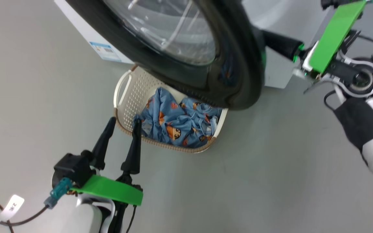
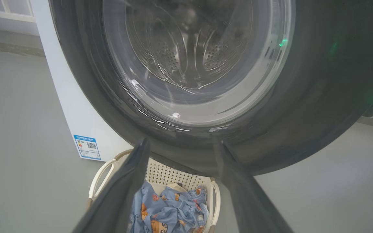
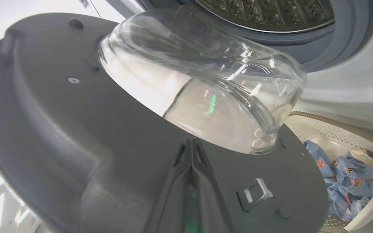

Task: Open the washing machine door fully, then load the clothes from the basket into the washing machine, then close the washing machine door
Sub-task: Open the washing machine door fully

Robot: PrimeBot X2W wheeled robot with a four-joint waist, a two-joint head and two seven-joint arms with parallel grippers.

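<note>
The washing machine door (image 1: pixel 238 64) stands partly open, swung out from the white washing machine (image 1: pixel 86 38) and overhanging the basket (image 1: pixel 125 94). The clothes (image 1: pixel 170 123), blue printed fabric, lie in the basket, with a cream piece (image 2: pixel 173 186) at the back. My left gripper (image 1: pixel 124 120) is open over the basket's near left rim and holds nothing. My right gripper (image 1: pixel 270 38) reaches behind the door's right edge. In the right wrist view it (image 3: pixel 191 142) is shut, tips against the door's inner face (image 3: pixel 60 129) just below the glass dome.
A blue label sticker (image 1: pixel 105 51) sits low on the machine's side. The steel drum (image 3: pixel 270 13) and grey gasket show beyond the door. The door's metal latch (image 3: pixel 257 192) is near my right fingers. Grey floor (image 1: pixel 254 178) surrounds the basket.
</note>
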